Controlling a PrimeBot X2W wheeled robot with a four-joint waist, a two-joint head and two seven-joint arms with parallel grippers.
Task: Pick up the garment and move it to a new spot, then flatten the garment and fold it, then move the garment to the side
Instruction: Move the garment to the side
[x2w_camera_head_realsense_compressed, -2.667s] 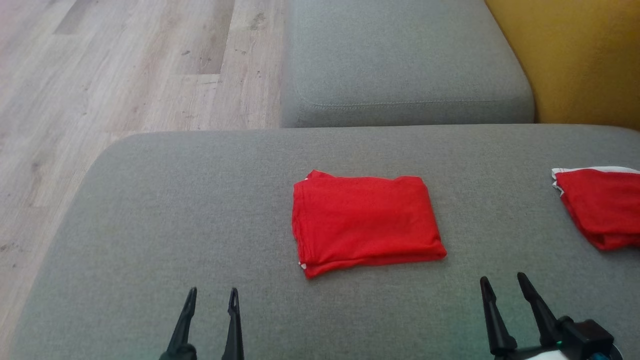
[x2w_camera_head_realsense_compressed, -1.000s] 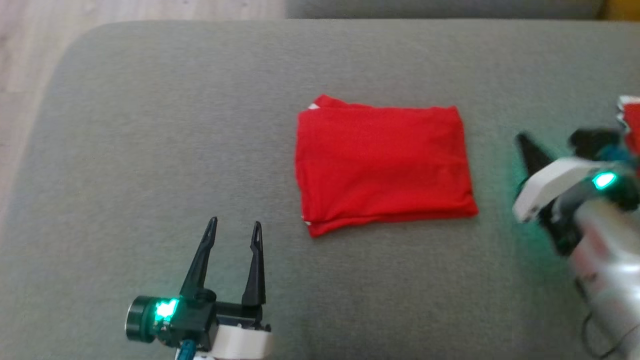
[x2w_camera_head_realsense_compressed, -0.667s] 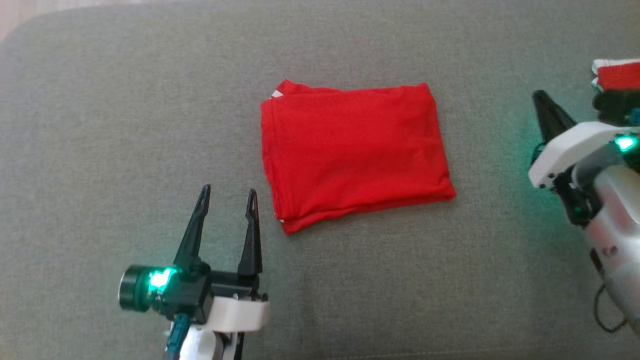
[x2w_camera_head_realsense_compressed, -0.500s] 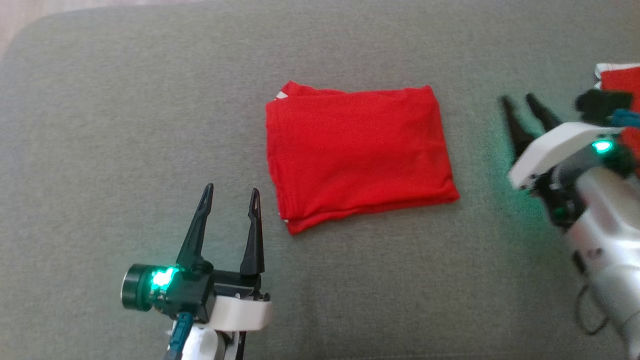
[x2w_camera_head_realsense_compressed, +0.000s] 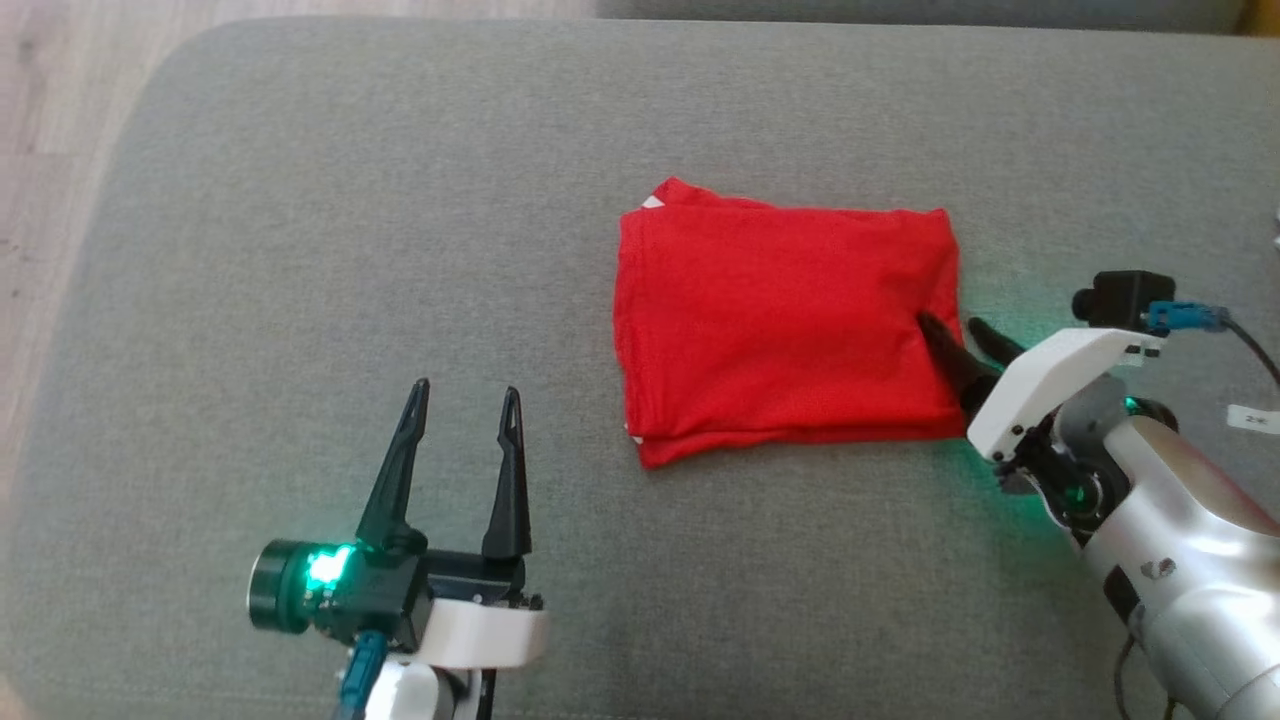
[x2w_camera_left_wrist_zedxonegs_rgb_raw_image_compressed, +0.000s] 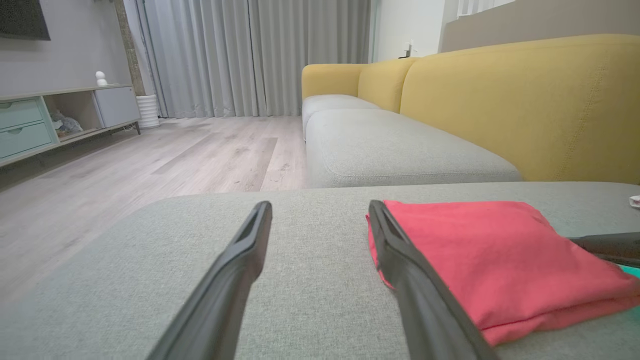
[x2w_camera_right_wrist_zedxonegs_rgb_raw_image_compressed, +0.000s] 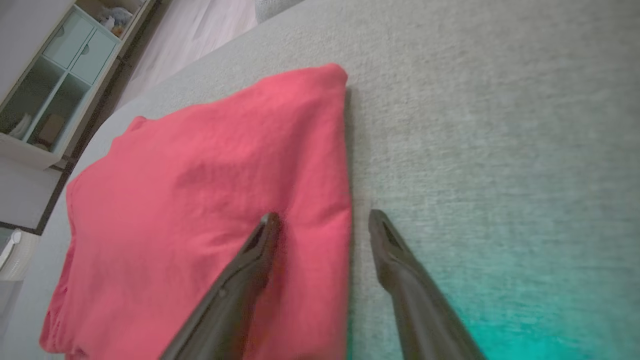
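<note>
My right gripper (x2w_camera_head_realsense_compressed: 946, 322) spread, straddling garment (x2w_camera_head_realsense_compressed: 780, 320) 3 o'clock edge; my left gripper (x2w_camera_head_realsense_compressed: 466, 388) spread, garment's 7 o'clock, apart.

Left gripper (x2w_camera_head_realsense_compressed: 465, 388): two long, tapering black fingers, slotted near the tips. Behind them, a dark round housing (x2w_camera_head_realsense_compressed: 300, 598) with a green lamp, a white collar (x2w_camera_head_realsense_compressed: 480, 636) and a teal plug (x2w_camera_head_realsense_compressed: 362, 668).

Right gripper (x2w_camera_head_realsense_compressed: 948, 320): same black fingers, with a white bracket (x2w_camera_head_realsense_compressed: 1060, 382) and a silver forearm (x2w_camera_head_realsense_compressed: 1190, 560) bearing a small dark mark. Also a black block (x2w_camera_head_realsense_compressed: 1118, 296), teal connector (x2w_camera_head_realsense_compressed: 1183, 316) and black cable (x2w_camera_head_realsense_compressed: 1252, 350).
</note>
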